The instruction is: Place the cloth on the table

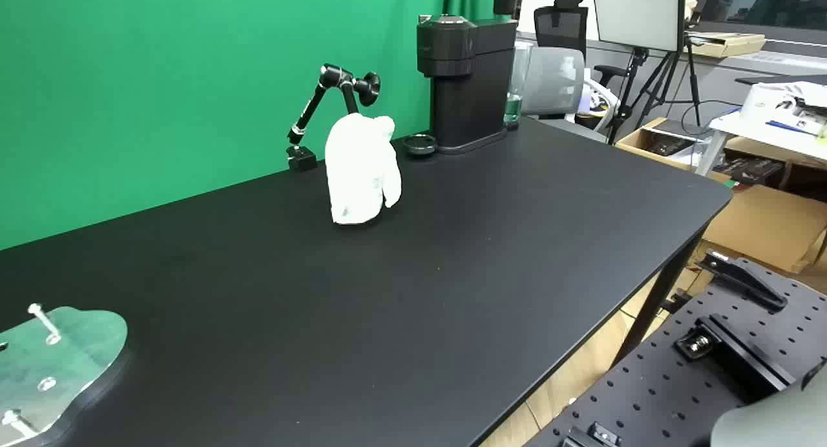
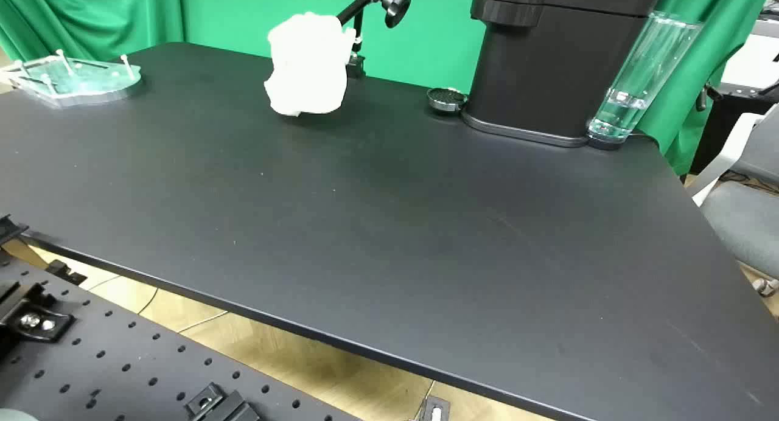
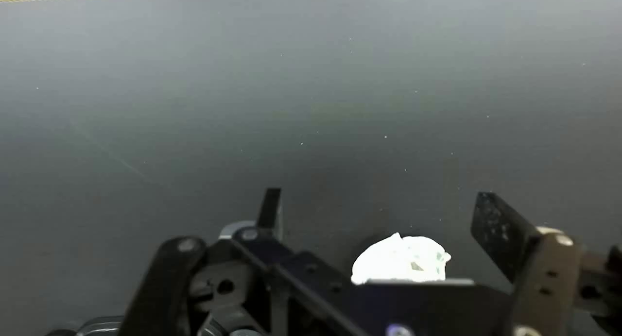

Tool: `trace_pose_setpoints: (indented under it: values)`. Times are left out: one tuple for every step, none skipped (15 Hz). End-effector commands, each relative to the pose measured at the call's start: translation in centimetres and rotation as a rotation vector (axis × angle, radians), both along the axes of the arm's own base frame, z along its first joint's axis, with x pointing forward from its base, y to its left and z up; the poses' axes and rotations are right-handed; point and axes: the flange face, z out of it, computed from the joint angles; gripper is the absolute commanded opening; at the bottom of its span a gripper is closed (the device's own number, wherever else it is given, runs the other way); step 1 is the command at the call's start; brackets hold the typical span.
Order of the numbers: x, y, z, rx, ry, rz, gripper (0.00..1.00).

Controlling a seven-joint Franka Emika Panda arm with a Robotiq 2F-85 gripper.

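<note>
A white cloth (image 1: pixel 358 169) hangs bunched at the end of a jointed black holder arm (image 1: pixel 313 104) at the back of the black table (image 1: pixel 413 318). The cloth also shows in an exterior view (image 2: pixel 310 65), its lower edge close to the tabletop; I cannot tell if it touches. In the wrist view the cloth (image 3: pixel 401 258) lies beyond my gripper (image 3: pixel 379 200), seen between the spread fingers and partly hidden by the gripper body. The gripper is open, with nothing held between its fingers. It is out of view in one exterior view, and only its tip shows at the top edge of the other.
A black coffee machine (image 1: pixel 468 82) with a clear water tank (image 1: pixel 517 85) stands to the cloth's right, a small round dish (image 1: pixel 420 145) beside it. A clear plate with white bolts (image 1: pixel 71 350) lies at the left. A perforated black plate (image 2: pixel 152 360) stands before the table's front edge.
</note>
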Motion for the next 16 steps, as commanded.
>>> trace_pose_setpoints:
  values:
    - [0.0, 0.0, 0.0, 0.0, 0.001, 0.0, 1.0]
    - [0.0, 0.0, 0.0, 0.0, 0.001, 0.0, 1.0]
    - [0.0, 0.0, 0.0, 0.0, 0.001, 0.0, 1.0]
    - [0.0, 0.0, 0.0, 0.0, 0.001, 0.0, 1.0]
    - [0.0, 0.0, 0.0, 0.0, 0.001, 0.0, 1.0]
    - [0.0, 0.0, 0.0, 0.0, 0.001, 0.0, 1.0]
    - [0.0, 0.0, 0.0, 0.0, 0.001, 0.0, 1.0]
    - [0.0, 0.0, 0.0, 0.0, 0.001, 0.0, 1.0]
    - [0.0, 0.0, 0.0, 0.0, 0.001, 0.0, 1.0]
    - [0.0, 0.0, 0.0, 0.0, 0.001, 0.0, 1.0]
    - [0.0, 0.0, 0.0, 0.0, 0.001, 0.0, 1.0]
    - [0.0, 0.0, 0.0, 0.0, 0.001, 0.0, 1.0]
    - [0.0, 0.0, 0.0, 0.0, 0.001, 0.0, 1.0]
    - [0.6, -0.1, -0.3, -0.003, -0.007, 0.001, 1.0]
    - [1.1, -0.1, -0.5, -0.012, -0.023, -0.001, 1.0]
    - [2.0, 0.1, -0.8, -0.024, -0.052, 0.007, 1.0]
